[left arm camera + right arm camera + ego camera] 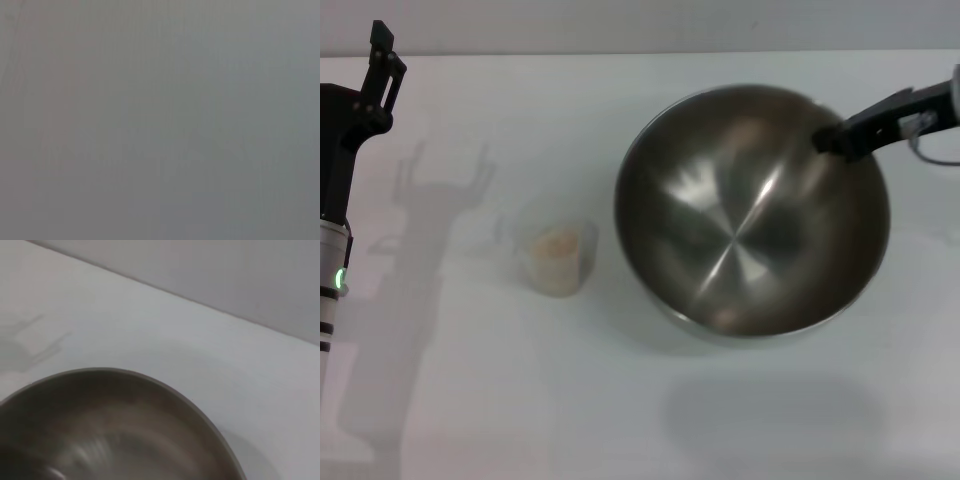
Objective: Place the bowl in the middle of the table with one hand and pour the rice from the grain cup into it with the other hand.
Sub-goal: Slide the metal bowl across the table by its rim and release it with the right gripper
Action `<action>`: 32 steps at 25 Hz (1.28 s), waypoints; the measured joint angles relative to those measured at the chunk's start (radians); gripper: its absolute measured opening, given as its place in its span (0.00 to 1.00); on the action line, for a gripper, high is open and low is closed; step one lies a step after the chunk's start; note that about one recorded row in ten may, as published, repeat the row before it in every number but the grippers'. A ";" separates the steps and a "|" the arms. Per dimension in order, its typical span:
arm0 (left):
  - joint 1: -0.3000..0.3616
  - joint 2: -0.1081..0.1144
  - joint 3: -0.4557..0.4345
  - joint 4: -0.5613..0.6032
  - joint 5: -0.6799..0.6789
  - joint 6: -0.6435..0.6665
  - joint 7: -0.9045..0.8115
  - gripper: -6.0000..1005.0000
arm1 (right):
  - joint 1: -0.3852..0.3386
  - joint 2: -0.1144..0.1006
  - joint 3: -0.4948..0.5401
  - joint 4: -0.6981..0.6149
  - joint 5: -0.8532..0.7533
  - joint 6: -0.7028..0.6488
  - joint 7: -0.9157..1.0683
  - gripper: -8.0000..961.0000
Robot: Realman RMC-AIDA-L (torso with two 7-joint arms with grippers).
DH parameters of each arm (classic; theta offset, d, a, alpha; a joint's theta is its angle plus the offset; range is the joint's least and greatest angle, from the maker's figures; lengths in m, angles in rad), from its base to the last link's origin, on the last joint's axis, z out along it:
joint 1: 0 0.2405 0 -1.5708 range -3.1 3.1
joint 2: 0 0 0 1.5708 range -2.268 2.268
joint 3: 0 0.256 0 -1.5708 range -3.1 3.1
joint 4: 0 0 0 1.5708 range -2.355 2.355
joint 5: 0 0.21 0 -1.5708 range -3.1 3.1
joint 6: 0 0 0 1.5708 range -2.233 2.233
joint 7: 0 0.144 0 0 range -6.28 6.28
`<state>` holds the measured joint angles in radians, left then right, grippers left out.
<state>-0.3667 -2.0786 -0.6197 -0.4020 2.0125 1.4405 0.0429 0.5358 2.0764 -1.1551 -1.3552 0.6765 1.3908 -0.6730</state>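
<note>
Right gripper (832, 136) seems clamped on the bowl (750, 215) rim near the table (620, 400) centre; grain cup (560, 258) still holds rice (557, 245), left gripper (386, 60) jaws apart, idle.

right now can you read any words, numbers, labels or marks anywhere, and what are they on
None can be read.
The grain cup: any measuring marks are too faint to make out.
The bowl: bare steel, no brand visible.
The left hand and right hand: no readable label; a green light on the left arm is not text.
The table: no print.
The left wrist view shows only blank grey.
</note>
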 joint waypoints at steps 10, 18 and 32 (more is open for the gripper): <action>0.001 0.000 0.001 0.000 0.001 0.000 0.000 0.80 | 0.038 0.001 -0.004 0.147 0.020 -0.002 -0.001 0.02; 0.002 0.000 0.002 -0.001 0.002 0.000 -0.001 0.79 | 0.057 0.000 -0.004 0.198 0.009 -0.019 0.012 0.02; 0.009 0.000 0.003 -0.010 0.002 0.000 -0.002 0.79 | 0.069 0.001 -0.014 0.174 -0.009 -0.030 0.028 0.12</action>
<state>-0.3581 -2.0785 -0.6163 -0.4118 2.0140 1.4402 0.0413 0.6051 2.0770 -1.1686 -1.1813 0.6678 1.3605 -0.6446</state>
